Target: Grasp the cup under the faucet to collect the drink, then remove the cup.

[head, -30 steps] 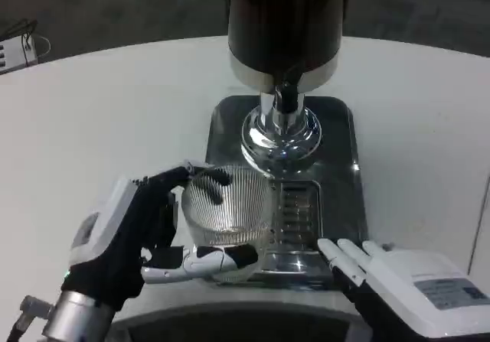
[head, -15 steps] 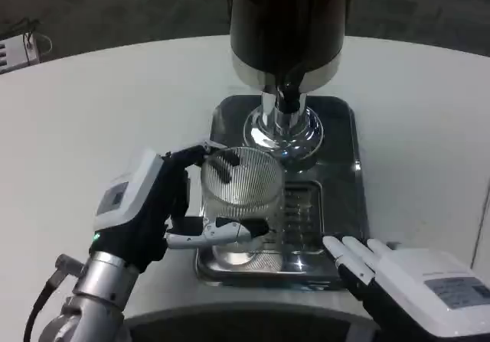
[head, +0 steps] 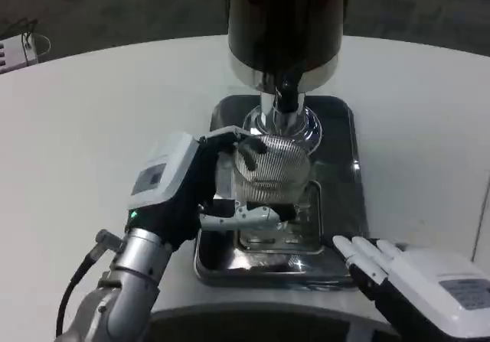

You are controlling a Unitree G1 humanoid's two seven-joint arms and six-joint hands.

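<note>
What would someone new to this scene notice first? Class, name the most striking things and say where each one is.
First, the tall dark drink dispenser at top centre, standing on a shiny metal drip tray on the white table. Just below its faucet, the left hand grips a ribbed clear cup over the tray. The right hand hovers at the lower right, fingers extended towards the tray's corner.

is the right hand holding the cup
No, the left hand grips the ribbed cup over the steel tray, while the right hand hovers open at the table's near edge, apart from it.
</note>
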